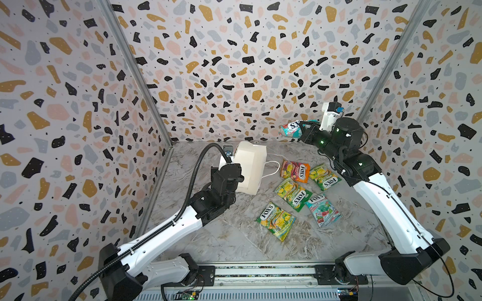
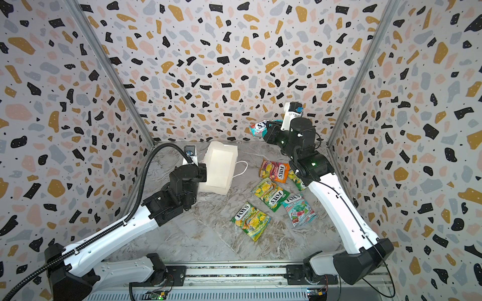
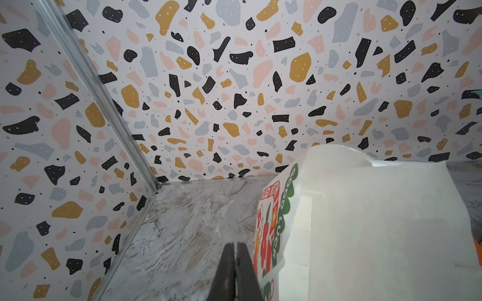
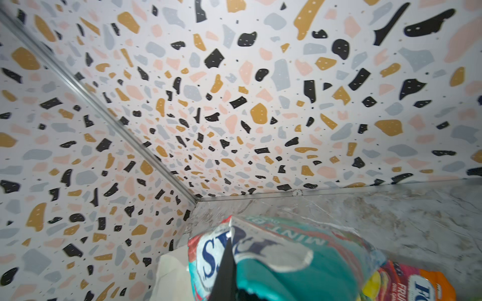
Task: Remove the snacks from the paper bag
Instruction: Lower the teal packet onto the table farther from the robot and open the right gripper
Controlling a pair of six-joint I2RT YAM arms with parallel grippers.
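Looking from the near edge toward the back wall, first a metal rail (image 1: pixel 260 272), then bare grey marble bench (image 1: pixel 229 242). Nearest of the snacks, flat on the bench, right of centre in both top views: near green packet (image 1: pixel 276 221) (image 2: pixel 251 221), "FOX'S" across one end. Just behind and to its right, teal packet (image 1: pixel 323 209) (image 2: pixel 299 210), also flat. Beside that and slightly farther back, mid green packet (image 1: pixel 293 193) (image 2: pixel 271 194), its edge close to the teal one. Farther again, side by side: orange packet (image 1: pixel 294 170) (image 2: pixel 275 170) and, to its right, far green packet (image 1: pixel 324 176) (image 2: pixel 296 181), partly hidden by the right arm (image 2: pixel 339 208) in a top view. All five lying outside the bag (image 1: pixel 251 166) (image 2: pixel 220 166) (image 3: pixel 378 221). Left of them, bag of white paper, a plain face turned up toward the camera, one cord handle (image 1: pixel 272 166) looped on the bench toward the orange packet. At the bag's left side, left fingers (image 3: pixel 227 271), pressed fully together with nothing seen between them, just beside the printed face (image 3: pixel 271 229) with red flowers and green lettering; touching it or not, cannot tell. Farthest back, raised off the bench near the back wall (image 1: pixel 234 78): right fingers (image 4: pixel 226 271), clamped on held packet (image 1: pixel 289 129) (image 2: pixel 257 129) (image 4: pixel 273 260), a second teal one, crumpled at the grip, "MINT" readable in the right wrist view. High above the bench, well apart from the bag and from the other five.
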